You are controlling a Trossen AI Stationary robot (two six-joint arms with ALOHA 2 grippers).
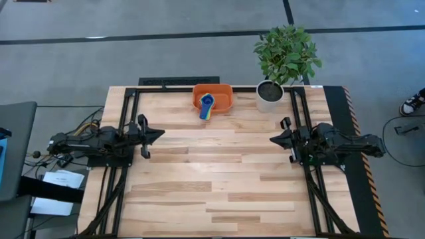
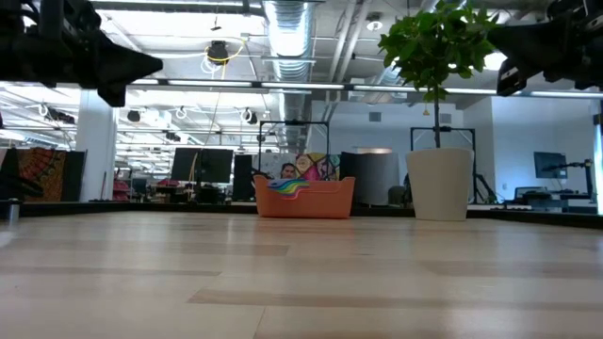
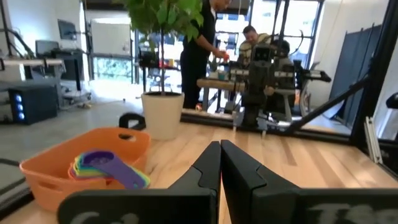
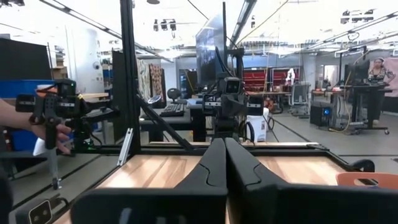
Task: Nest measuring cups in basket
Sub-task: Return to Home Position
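Note:
The orange basket [image 1: 212,97] stands at the table's far edge, near the middle. The measuring cups [image 1: 206,106] sit stacked one inside another in it, their handles fanned over the basket's near rim; in the left wrist view the cups [image 3: 106,168] show a purple one on top. My left gripper [image 1: 161,135] is shut at the table's left side, well clear of the basket. My right gripper [image 1: 272,139] is shut at the right side, facing it. Both hold nothing.
A white plant pot with green leaves [image 1: 270,93] stands just right of the basket at the far edge. Black frame rails [image 1: 126,113] run along the table's left, right and far sides. Bare wooden tabletop [image 1: 212,179] lies between the arms. A person's hand [image 4: 53,134] holds a device beyond the table.

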